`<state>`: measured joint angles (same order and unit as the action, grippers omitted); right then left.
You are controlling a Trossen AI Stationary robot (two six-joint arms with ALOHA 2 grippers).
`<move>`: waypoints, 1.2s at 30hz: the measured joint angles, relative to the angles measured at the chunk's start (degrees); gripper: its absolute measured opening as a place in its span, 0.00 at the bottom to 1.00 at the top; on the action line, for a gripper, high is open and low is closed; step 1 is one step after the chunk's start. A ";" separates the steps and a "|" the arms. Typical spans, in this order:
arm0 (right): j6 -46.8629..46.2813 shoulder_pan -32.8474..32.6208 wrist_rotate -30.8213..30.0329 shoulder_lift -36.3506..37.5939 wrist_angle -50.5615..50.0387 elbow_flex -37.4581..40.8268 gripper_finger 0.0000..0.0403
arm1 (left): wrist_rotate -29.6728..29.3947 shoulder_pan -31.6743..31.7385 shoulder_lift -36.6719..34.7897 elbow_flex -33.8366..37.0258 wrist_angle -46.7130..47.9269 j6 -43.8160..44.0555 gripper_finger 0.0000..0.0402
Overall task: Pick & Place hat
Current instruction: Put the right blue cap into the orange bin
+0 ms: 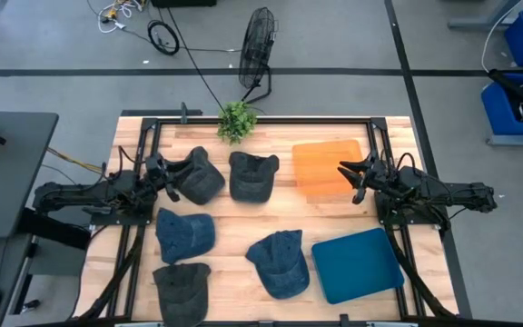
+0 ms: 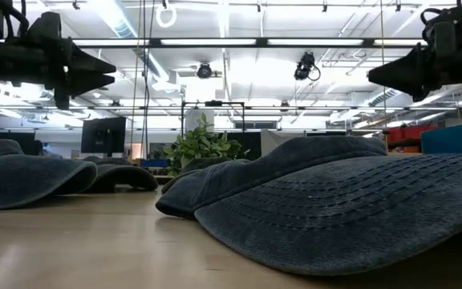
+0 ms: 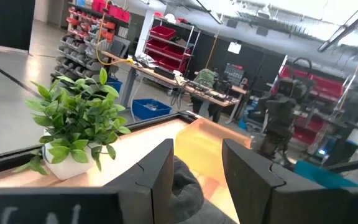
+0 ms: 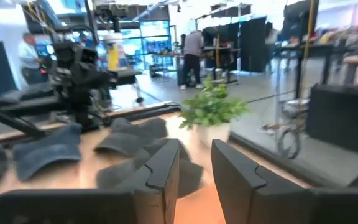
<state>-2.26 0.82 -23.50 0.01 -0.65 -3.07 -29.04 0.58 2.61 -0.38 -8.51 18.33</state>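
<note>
Denim-look soft hats, five, lie on wood-plank table (image 1: 334, 213); left gripper (image 1: 163, 180) narrow w/ far-left hat (image 1: 198, 177) probably just beside, right gripper (image 1: 357, 178) narrow over orange tray (image 1: 327, 167).

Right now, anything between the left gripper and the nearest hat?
Nothing visible. The left gripper is open and sits right at the edge of the dark cap at the table's back left. Its wrist view shows a dark cap, the plant and the orange tray past the fingers. The right gripper waits over the orange tray.

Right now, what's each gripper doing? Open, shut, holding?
Left gripper: open, holding nothing, beside a dark hat.
Right gripper: open, holding nothing, over the orange tray.
</note>
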 joint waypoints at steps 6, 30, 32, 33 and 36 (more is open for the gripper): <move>4.58 0.00 0.17 -0.17 -0.57 0.00 0.25 | 1.89 0.00 0.00 0.00 0.39 -2.83 0.35; 8.76 -0.58 22.14 -22.38 20.70 -7.33 0.25 | 2.82 -0.02 0.02 -9.60 -0.27 -8.94 0.35; 8.98 -1.21 25.13 -28.80 19.62 -11.65 0.25 | 2.82 0.00 0.02 -10.01 -0.36 -8.94 0.35; 9.03 -1.63 26.76 -32.22 18.68 -14.06 0.25 | 2.82 0.00 0.02 -10.13 -0.46 -8.92 0.35; 8.62 -3.15 30.21 -42.50 12.43 -22.03 0.25 | 2.80 0.00 0.02 -10.14 -1.00 -8.92 0.35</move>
<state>6.36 -2.33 6.71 -42.49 11.78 -25.10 -26.24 0.58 2.63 -10.52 -9.51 9.41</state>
